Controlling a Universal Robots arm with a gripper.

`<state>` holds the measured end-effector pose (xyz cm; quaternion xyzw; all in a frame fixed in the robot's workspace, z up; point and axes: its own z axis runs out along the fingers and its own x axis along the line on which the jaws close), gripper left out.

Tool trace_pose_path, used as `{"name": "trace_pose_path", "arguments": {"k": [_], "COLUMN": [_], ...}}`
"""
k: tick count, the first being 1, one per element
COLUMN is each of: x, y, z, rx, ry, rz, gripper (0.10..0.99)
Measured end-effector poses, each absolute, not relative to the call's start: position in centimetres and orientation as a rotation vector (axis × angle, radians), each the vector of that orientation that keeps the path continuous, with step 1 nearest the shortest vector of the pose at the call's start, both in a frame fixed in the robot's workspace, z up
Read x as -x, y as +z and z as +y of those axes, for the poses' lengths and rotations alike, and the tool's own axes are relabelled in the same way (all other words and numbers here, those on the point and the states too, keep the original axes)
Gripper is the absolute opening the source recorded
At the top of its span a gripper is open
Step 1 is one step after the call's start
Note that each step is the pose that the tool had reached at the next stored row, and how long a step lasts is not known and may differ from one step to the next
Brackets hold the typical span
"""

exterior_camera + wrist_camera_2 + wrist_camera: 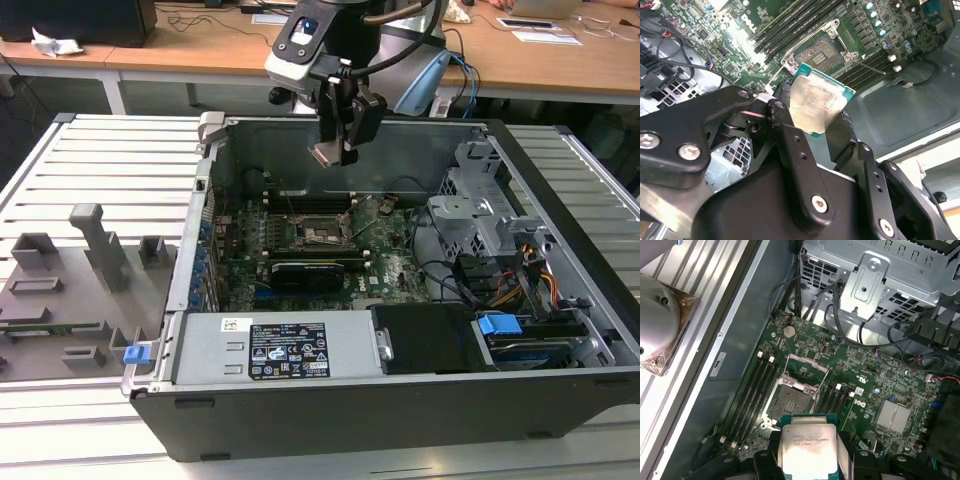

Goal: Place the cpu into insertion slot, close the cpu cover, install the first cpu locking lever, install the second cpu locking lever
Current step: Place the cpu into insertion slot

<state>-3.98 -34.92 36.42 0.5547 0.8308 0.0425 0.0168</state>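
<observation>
In the exterior view my arm reached steeply down over the open computer case [400, 410], my gripper [338, 150] clenched on the cpu [325, 155], well above the insertion slot [325, 236]; in the second wrist view the cpu [817, 102] sat tilted between my fingers [784, 112], the slot [826, 47] beyond them; in the first wrist view the slot [790, 401] lay just ahead of the gripped cpu [807, 446], the cpu cover [806, 371] open behind it.

Above case [420, 415], gripper [343, 150], seemingly with cpu [323, 155].
</observation>
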Motion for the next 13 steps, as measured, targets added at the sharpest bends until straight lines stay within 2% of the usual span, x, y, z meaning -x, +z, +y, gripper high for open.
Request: {"name": "trace_pose_path", "arguments": {"k": [13], "x": [3.98], "y": [36.12], "z": [-34.93], "rx": [-1.744], "ry": [0.118], "rz": [2.562], "gripper": [0.525]}}
